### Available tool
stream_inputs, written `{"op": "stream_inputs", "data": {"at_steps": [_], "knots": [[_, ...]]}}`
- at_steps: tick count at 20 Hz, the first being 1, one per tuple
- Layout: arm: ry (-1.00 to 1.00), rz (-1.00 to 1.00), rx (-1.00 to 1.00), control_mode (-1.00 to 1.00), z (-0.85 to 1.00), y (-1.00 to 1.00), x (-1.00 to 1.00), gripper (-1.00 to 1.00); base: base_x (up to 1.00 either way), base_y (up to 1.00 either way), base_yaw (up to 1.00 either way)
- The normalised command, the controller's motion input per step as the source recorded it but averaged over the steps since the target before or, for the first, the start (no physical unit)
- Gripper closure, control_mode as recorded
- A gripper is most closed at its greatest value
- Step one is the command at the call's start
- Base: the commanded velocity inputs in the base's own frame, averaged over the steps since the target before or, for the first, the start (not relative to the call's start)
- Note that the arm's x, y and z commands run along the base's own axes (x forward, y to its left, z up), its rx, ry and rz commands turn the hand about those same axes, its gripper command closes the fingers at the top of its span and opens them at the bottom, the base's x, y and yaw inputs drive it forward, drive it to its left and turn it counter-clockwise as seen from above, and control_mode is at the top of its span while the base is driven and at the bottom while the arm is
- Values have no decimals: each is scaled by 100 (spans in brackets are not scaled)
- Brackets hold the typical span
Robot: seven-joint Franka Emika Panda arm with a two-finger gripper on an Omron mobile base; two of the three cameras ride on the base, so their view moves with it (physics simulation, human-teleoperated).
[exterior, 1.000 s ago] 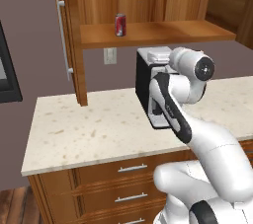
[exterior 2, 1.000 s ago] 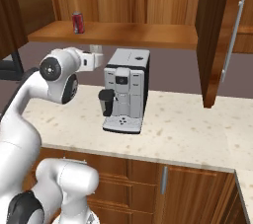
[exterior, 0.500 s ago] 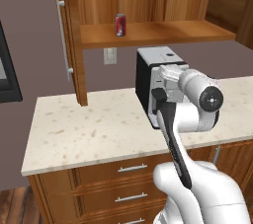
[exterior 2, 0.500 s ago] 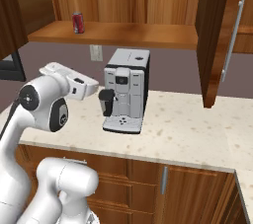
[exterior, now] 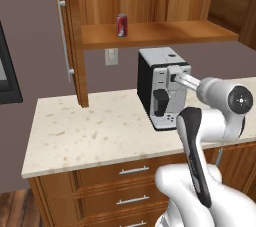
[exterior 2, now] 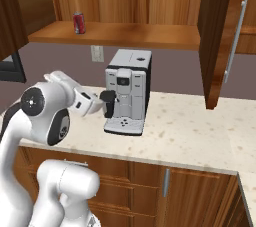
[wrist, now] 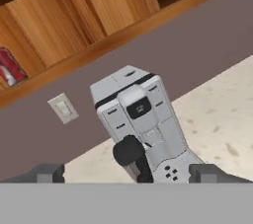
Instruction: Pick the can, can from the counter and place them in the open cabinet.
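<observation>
1 red can (exterior: pixel 122 25) stands upright on the shelf of the open cabinet (exterior: pixel 155 33), left of centre. The gripper (wrist: pixel 127 172) hangs above the bench (exterior: pixel 100 128), facing the coffee machine (exterior: pixel 162 88). Its jaws stand wide open and hold nothing.

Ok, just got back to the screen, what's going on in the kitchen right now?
The arm's end effector is open and holds nothing; it is high over the counter, facing the coffee machine. One red can stands upright on the shelf of the open cabinet, near its left end. No can is visible on the counter in these views, so I cannot say where the second one is.
</observation>
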Motion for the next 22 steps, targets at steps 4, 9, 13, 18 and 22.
{"op": "stream_inputs", "data": {"at_steps": [4, 9, 13, 18, 22], "knots": [[15, 10, 13, -100, -17, -15, -47, -100, 0, 0, 0], [6, 18, 5, -100, -18, -5, -51, -100, 0, 0, 0], [2, 23, 1, -100, -34, 0, -54, -100, 0, 0, 0], [2, 13, 0, -100, -32, 21, -39, -100, 0, 0, 0], [1, 11, 0, -100, -21, 23, -26, -100, 0, 0, 0]]}}
